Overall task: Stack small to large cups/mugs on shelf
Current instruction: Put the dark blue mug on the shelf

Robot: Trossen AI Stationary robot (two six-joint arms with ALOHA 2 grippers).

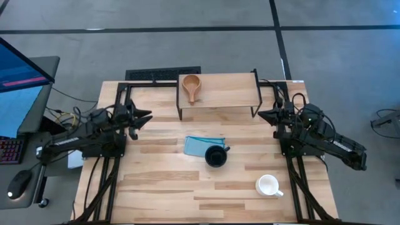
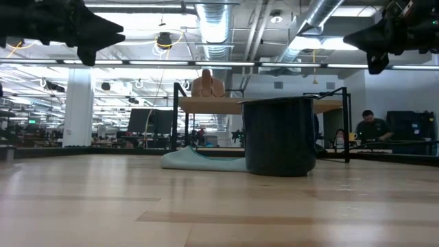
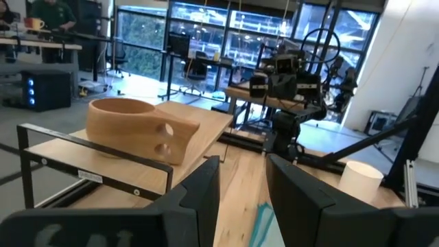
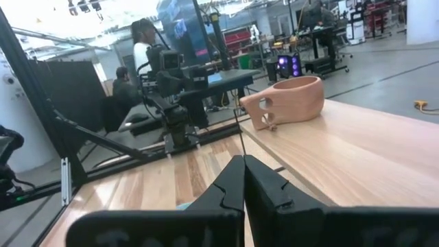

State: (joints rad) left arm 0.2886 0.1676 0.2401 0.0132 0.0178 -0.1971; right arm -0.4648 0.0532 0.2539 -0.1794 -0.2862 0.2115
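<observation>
The tan wooden cup point(image 1: 191, 86) stands upright on the left part of the shelf point(image 1: 228, 94), its flat handle toward the table's near side; it also shows in both wrist views point(image 3: 137, 127) point(image 4: 288, 99). The dark navy mug point(image 1: 215, 156) point(image 2: 278, 137) stands on the table, on the edge of a blue cloth point(image 1: 201, 145). The white mug point(image 1: 269, 185) point(image 3: 360, 180) stands near the right near corner. My left gripper point(image 1: 150, 116) point(image 3: 243, 185) hovers open off the shelf's left end. My right gripper point(image 1: 259, 114) point(image 4: 243, 178) hovers shut off its right end.
The shelf's black metal legs point(image 1: 181, 112) stand between the two grippers. A keyboard point(image 1: 162, 74) lies behind the table's far edge, a monitor point(image 1: 19, 87) to its left. People sit at desks in the room beyond point(image 2: 374, 127). Bare tabletop lies left of the cloth point(image 1: 156, 181).
</observation>
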